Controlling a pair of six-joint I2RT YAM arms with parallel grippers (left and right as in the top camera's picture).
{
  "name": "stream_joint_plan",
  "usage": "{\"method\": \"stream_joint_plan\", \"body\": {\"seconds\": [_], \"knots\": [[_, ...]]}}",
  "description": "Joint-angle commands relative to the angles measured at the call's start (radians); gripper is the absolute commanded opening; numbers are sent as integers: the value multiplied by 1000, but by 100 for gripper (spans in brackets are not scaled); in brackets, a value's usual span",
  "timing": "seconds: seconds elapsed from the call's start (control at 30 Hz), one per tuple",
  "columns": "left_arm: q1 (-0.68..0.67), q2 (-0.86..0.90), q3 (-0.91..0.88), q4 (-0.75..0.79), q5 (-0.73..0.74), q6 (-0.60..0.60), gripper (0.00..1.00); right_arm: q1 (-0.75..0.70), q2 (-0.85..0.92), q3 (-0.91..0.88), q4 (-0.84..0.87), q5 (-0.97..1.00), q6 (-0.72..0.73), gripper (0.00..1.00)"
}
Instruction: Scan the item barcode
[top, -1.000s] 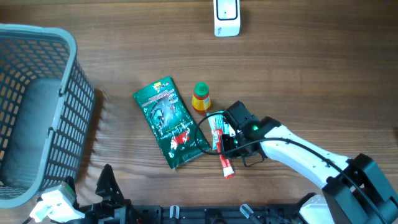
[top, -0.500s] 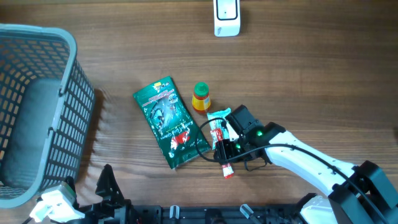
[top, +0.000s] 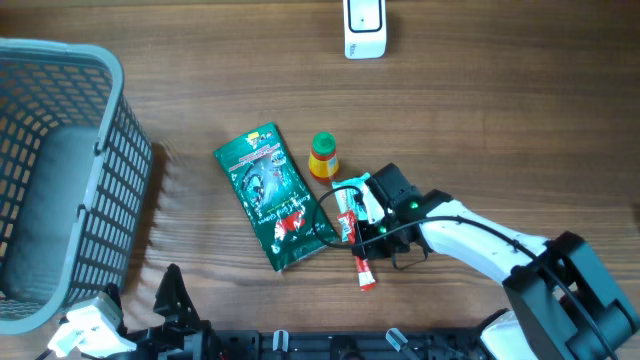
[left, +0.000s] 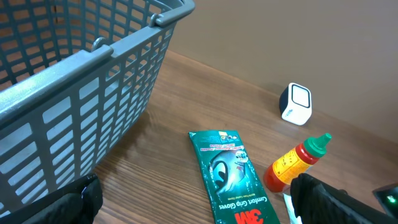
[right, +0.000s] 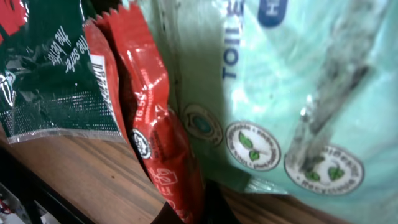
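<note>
Blue-grey plastic forms the laundry-style basket at the left edge of the wooden counter; only its bare grey floor shows, so it looks empty, probably waiting for scanned goods. Below it, the left gripper hangs with its jaws spread wide, holding nothing, well apart from the items and apparently parked out of the way.

Toward the middle lies a green 3M glove packet, flat and printed side up. Just beside its upper right corner stands a small sauce bottle with a green cap.

Next comes the red sachet, lying against the glove packet's right edge with a pale green wipes packet touching it on the far side. The right gripper is down among these two, jaws closed tight. In the blurred wrist view it seems to pinch the red sachet's end, likely to lift that item clear.

The white barcode scanner sits at the counter's far edge, well apart from the sachet.
</note>
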Motion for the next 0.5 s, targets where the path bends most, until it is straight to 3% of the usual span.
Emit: {"method": "stream_joint_plan", "body": {"seconds": [0.0,0.1,0.23,0.47], "knots": [[6,-2,-1,1,-2,-6,100,-5,-149,24,-48,-16,10,4],[6,-2,-1,1,-2,-6,100,-5,-449,26,-172,90,52,4],[6,-2,-1,1,-2,-6,100,-5,-698,26,-253,248,75,5],[6,-2,-1,1,-2,-6,100,-5,-848,26,-248,23,-114,4]]}}
